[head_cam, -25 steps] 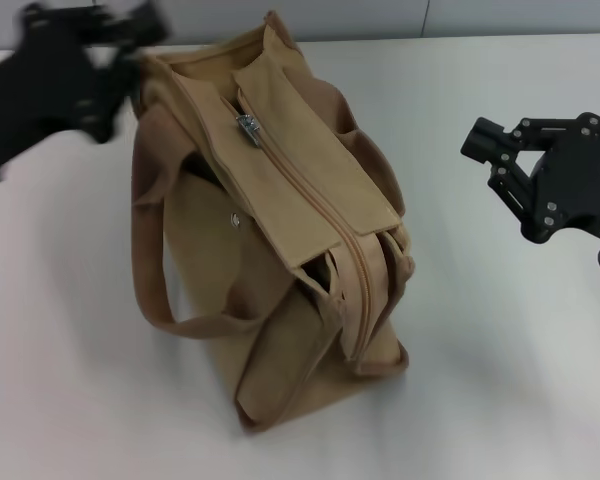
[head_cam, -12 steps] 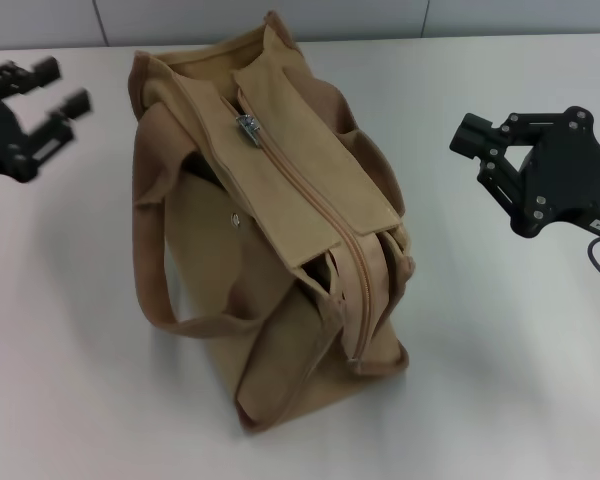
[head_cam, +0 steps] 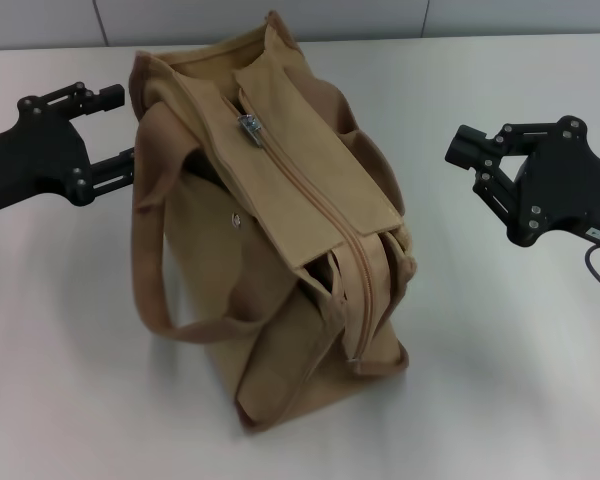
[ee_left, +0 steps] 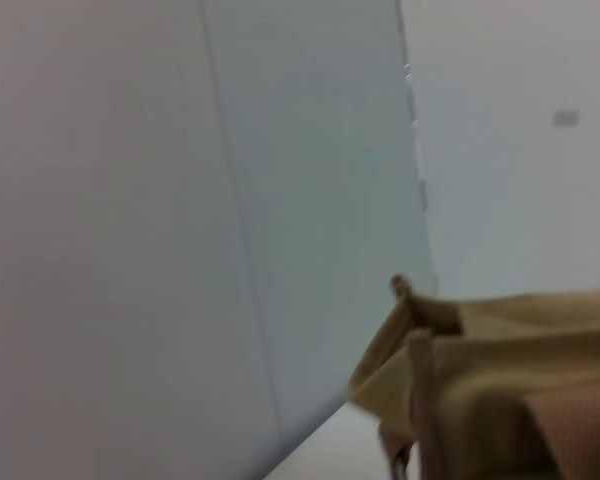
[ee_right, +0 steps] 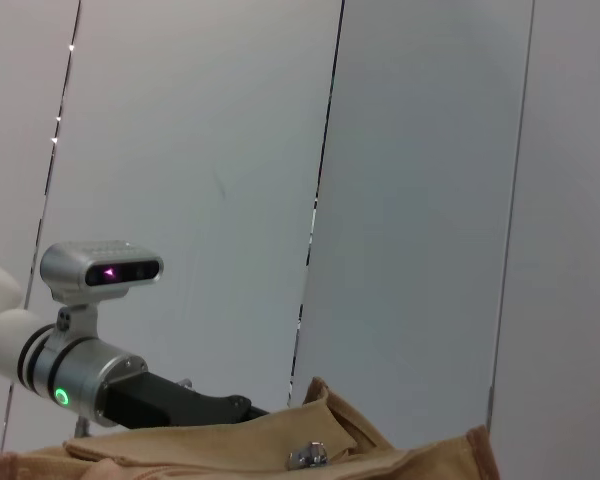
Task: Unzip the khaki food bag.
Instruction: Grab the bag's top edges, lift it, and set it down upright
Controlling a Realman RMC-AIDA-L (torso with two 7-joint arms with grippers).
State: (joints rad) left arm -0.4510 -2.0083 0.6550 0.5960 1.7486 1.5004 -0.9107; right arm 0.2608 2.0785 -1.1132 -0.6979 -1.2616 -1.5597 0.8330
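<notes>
White table (head_cam: 500,380) under everything, grey panelled wall (ee_right: 420,200) behind. Bag (head_cam: 270,260) stands mid-table between the two grippers, long axis running diagonally away from the robot. Zipper (head_cam: 315,205) runs along the top, shut along the whole visible length; metal pull (head_cam: 248,124) sits at the far end, just right of the left gripper's reach. Snap (head_cam: 237,220) shows on the side facing the left arm. One loop handle (head_cam: 155,270) droops down that same side, the other is folded against the side toward the right arm.

Left gripper (head_cam: 118,128) hangs just beside the bag's far left corner, fingers spread wide; the lower fingertip is at the canvas edge, contact can't be made out, nothing gripped. Left wrist view: only the bag's top corner (ee_left: 450,370) against the wall.

Right gripper (head_cam: 465,152) hovers apart from the bag's right side, level with its far half, pointed at it; fingers nearly shut, holding nothing. Right wrist view: bag top edge, the pull (ee_right: 307,457), and beyond it the left arm (ee_right: 90,375) with a green light.
</notes>
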